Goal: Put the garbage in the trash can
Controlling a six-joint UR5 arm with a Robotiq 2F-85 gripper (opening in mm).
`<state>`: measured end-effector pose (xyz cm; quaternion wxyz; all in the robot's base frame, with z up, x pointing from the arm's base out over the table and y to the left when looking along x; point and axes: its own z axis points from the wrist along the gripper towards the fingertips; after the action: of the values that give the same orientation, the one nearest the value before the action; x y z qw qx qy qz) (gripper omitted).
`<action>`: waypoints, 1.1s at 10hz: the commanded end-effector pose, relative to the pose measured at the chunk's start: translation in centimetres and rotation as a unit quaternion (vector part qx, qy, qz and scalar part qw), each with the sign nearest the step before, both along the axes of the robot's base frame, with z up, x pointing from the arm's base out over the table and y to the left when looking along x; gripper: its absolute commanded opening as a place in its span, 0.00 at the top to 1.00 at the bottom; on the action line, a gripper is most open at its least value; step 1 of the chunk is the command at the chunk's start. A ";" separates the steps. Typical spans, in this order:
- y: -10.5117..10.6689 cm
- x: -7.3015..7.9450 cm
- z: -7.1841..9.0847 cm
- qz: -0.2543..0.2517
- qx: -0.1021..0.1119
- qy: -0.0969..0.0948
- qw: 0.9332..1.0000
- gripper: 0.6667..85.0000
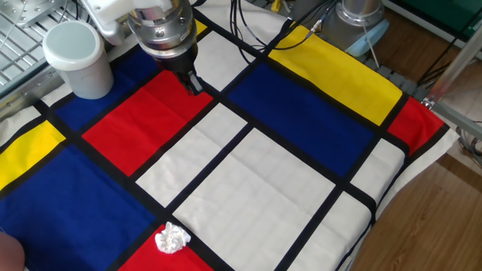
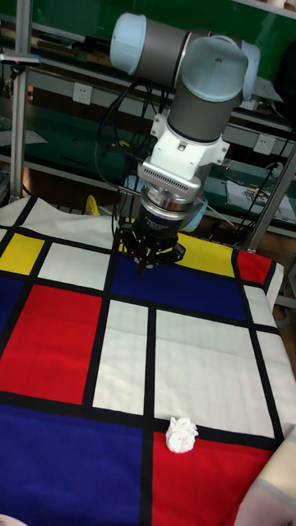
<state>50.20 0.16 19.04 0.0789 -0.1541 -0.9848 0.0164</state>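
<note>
- The table (image 1: 316,188) is covered by a cloth of red, blue, yellow and white rectangles divided by black bands; the cloth hangs over the table's edge at the right of the fixed view, above a wooden floor.
- Behind the table, the tall fixed view shows metal shelving against a green wall with white sockets, and papers on a shelf at the right.
- Black cables (image 1: 252,34) loop across the cloth's far side toward the arm's grey base (image 1: 361,19).
- The trash can (image 1: 76,59), a white cylinder standing upright, sits at the far left corner on a blue panel, just beside the arm's wrist.
- The gripper (image 1: 193,81) (image 2: 146,265) hangs high over the red panel's far corner, fingers pointing down; they look close together with nothing between them, though I cannot tell for certain.
- The garbage (image 1: 172,239) (image 2: 180,435), 1 crumpled white wad, lies at the near edge on a black band beside a red panel, well apart from both gripper and trash can.
- Nothing stands between wad and gripper but flat cloth.
</note>
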 end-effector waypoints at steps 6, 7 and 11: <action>3.9 2.3 -0.3 0.011 0.063 -0.035 0.997 0.94; 3.9 3.4 -1.0 0.035 0.056 -0.047 0.997 0.82; 6.6 6.7 -2.6 0.062 0.072 -0.084 0.992 0.74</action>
<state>55.15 5.02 17.09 0.0240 -0.1061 -0.9931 -0.0444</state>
